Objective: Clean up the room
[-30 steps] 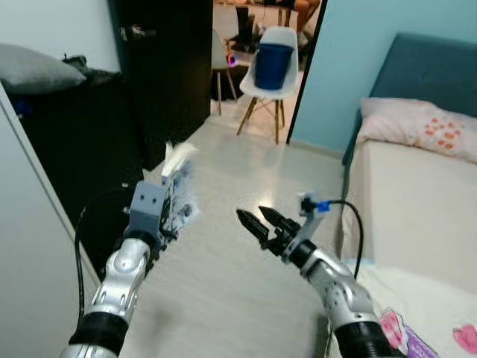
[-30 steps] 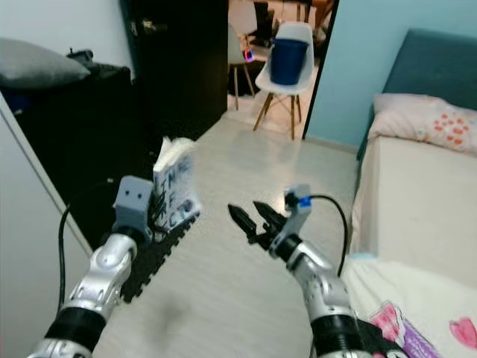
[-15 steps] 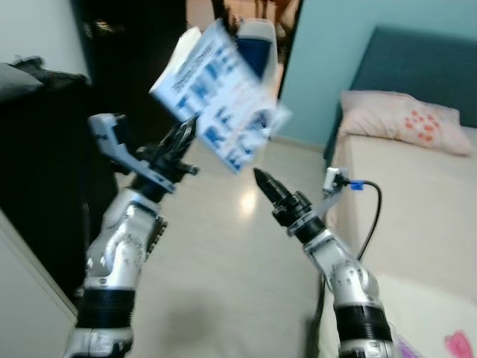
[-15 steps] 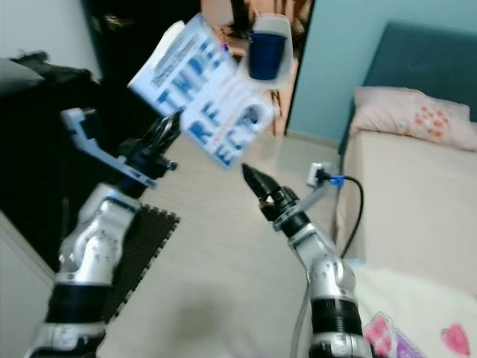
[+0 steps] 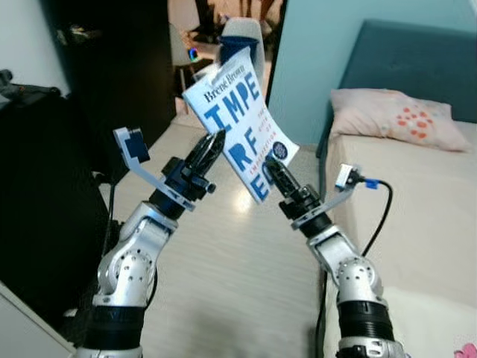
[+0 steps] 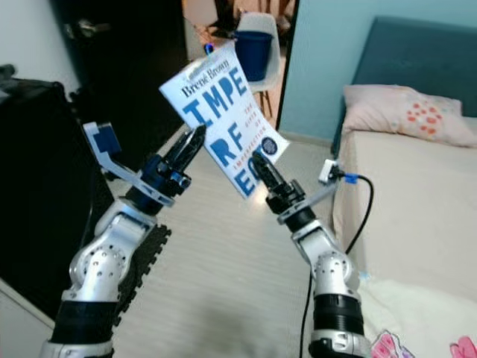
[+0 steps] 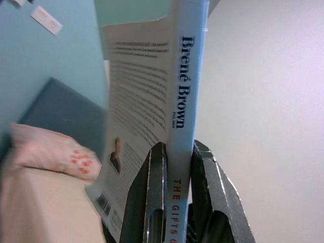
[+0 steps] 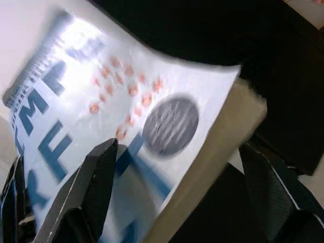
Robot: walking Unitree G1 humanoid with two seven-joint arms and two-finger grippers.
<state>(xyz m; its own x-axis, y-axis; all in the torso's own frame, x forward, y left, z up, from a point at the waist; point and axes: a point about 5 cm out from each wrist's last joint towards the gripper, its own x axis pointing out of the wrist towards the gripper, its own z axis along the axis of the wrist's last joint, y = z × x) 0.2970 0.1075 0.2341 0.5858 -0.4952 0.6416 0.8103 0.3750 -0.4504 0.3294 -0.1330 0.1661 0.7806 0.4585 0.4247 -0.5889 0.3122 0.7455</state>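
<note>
A bedroom in a home. On the right stands a bed (image 5: 417,194) with a teal padded headboard (image 5: 417,67) and a pink patterned pillow (image 5: 391,119). The wall (image 5: 313,60) is pale teal. A far doorway opens onto a white chair (image 6: 261,45) in another room.

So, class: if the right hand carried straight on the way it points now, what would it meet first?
Most likely the book: the right hand points at its lower edge, fingers spread wide either side, with the left hand gripping the spine.
</note>
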